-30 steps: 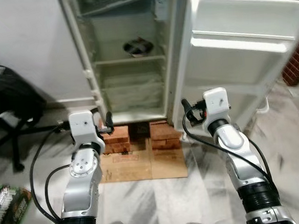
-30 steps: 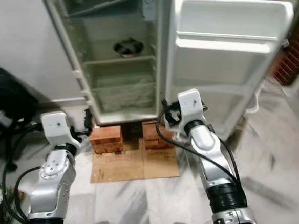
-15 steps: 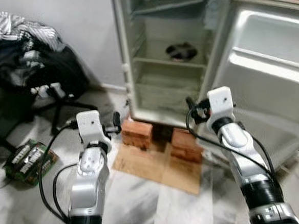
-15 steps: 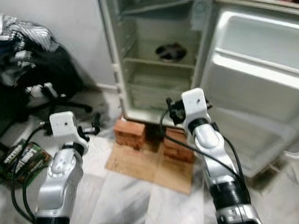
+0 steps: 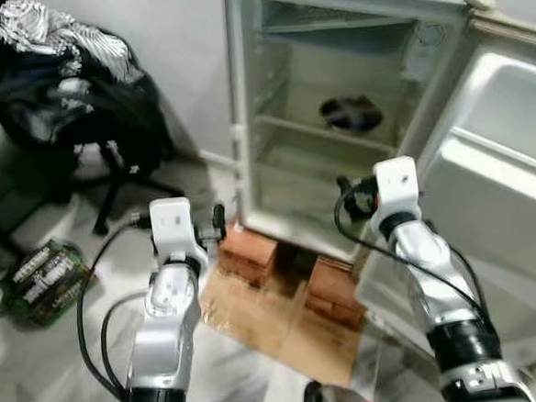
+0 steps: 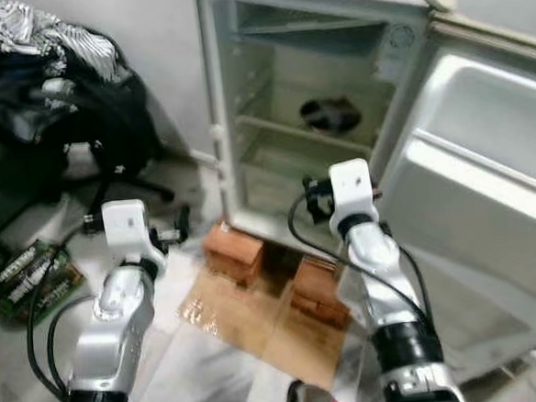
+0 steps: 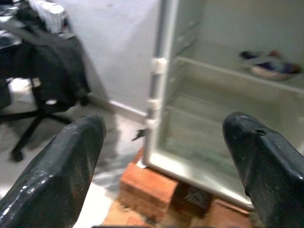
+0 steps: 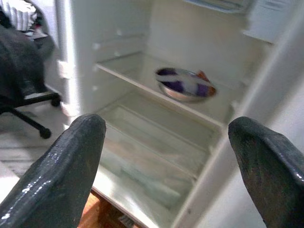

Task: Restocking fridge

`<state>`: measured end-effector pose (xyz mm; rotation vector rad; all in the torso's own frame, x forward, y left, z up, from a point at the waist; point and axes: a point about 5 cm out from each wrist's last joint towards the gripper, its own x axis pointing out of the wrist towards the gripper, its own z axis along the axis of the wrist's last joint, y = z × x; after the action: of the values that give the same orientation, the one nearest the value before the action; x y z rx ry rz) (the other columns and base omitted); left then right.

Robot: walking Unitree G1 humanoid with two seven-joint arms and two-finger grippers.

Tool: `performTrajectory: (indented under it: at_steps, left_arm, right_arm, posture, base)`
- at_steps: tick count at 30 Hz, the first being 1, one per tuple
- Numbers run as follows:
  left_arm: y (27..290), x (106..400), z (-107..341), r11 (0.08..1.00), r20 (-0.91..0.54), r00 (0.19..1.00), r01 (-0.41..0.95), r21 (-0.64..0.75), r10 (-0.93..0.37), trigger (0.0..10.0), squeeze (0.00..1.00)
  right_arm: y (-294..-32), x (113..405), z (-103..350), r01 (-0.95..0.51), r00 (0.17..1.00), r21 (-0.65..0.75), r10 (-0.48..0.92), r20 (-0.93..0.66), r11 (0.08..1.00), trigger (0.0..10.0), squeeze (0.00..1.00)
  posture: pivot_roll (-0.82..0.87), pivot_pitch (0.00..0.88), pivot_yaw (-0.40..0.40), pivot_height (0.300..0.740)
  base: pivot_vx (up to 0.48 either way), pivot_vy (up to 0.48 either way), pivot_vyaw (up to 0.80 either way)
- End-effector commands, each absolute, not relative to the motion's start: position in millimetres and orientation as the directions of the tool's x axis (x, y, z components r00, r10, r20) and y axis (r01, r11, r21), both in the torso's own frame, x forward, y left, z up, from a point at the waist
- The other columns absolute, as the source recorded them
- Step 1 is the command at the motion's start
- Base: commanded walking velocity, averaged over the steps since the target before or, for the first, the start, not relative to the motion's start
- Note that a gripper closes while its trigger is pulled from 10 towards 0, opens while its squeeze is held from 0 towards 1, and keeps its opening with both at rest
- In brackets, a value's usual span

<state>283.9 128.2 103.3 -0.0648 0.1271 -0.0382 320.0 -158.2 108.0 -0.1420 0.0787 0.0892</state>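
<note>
The fridge (image 5: 337, 132) stands open ahead of both tools, raised on bricks (image 5: 250, 253) over cardboard (image 5: 276, 315). Left tool (image 7: 161, 161): fingers spread wide, nothing held, pointed at the fridge's left side wall. Right tool (image 8: 166, 156): fingers spread wide, nothing held, pointed into the cabinet. A bowl (image 8: 184, 84) sits on the shelf beyond the right tool. The door (image 5: 505, 175) hangs open beside the right tool. An office chair (image 5: 97, 130) draped with clothes stands well out from the left tool, a green crate (image 5: 44, 281) on the floor near it

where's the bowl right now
The bowl sits on the middle shelf inside the open fridge, toward the back on the robot's right, straight ahead of the open right claw.
</note>
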Motion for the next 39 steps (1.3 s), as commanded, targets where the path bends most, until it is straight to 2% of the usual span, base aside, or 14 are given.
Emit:
performTrajectory:
  at_steps: [1,13,19,28,39]
  left_arm:
    - [131,286,109,0.997,-0.103,0.994,0.031,-0.064,-0.037,10.0,0.0]
    - [132,285,108,0.996,-0.102,0.994,0.035,-0.081,-0.043,10.0,0.0]
    - [131,286,109,0.996,-0.099,0.994,0.034,-0.078,-0.042,10.0,0.0]
    - [132,285,106,0.995,-0.114,0.993,0.009,-0.1,-0.021,10.0,0.0]
    - [134,284,103,0.996,-0.135,0.991,0.003,-0.085,-0.015,10.0,0.0]
  right_arm:
    - [-159,321,107,-0.082,0.993,-0.125,0.071,-0.094,0.989,10.0,0.0]
    - [-158,323,105,-0.082,0.993,-0.116,0.071,-0.096,0.99,10.0,0.0]
    - [-160,322,103,-0.078,0.993,-0.12,0.067,-0.096,0.99,10.0,0.0]
    - [-160,318,97,-0.134,0.985,-0.094,0.122,-0.121,0.986,10.0,0.0]
    - [-176,325,95,-0.069,0.987,-0.136,0.048,-0.152,0.988,10.0,0.0]
  posture:
    - [-0.01,0.022,-0.008,0.74]
    - [0.0,0.01,-0.006,0.74]
    - [0.0,0.009,-0.005,0.74]
    - [-0.01,0.007,-0.005,0.74]
    - [0.0,0.001,-0.006,0.74]
  base:
    - [0.0,-0.3,-0.78]
    - [0.0,-0.47,-0.75]
    - [0.0,-0.48,-0.18]
    - [0.0,0.0,0.0]
    - [0.0,0.0,0.0]
